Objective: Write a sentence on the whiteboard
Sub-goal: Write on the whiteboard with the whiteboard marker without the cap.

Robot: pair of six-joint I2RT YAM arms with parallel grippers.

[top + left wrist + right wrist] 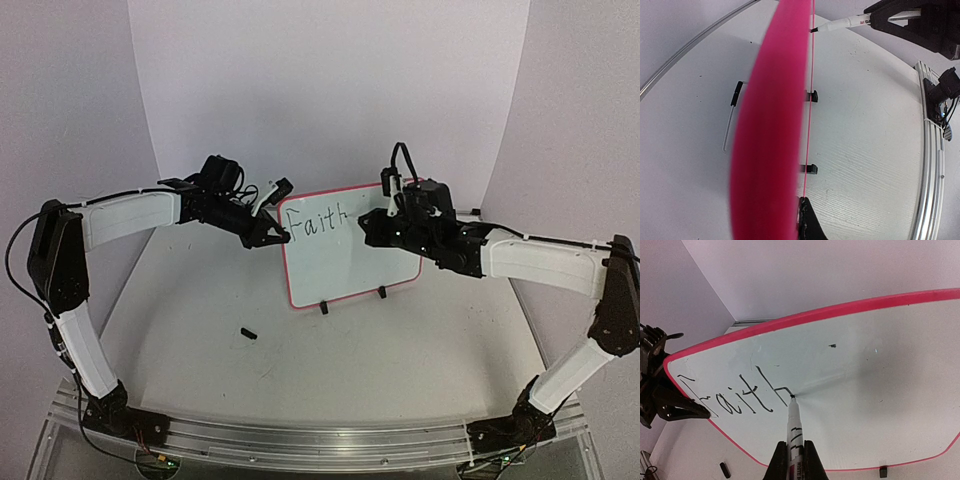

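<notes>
The whiteboard (345, 262), white with a red-pink frame, stands tilted on two black feet in the middle of the table. My left gripper (277, 238) is shut on its left edge, which fills the left wrist view as a blurred pink band (770, 130) beside one black finger (811, 222). My right gripper (792, 467) is shut on a white marker (794, 422). The marker's tip touches the board at the end of the letter h. Of the sentence (735, 395), only "Faith" shows, along the board's top left (318, 222).
A small black marker cap (249, 333) lies on the table in front of the board, to the left. An aluminium rail (320, 440) runs along the near edge between the arm bases. A white backdrop (330, 90) rises close behind the board.
</notes>
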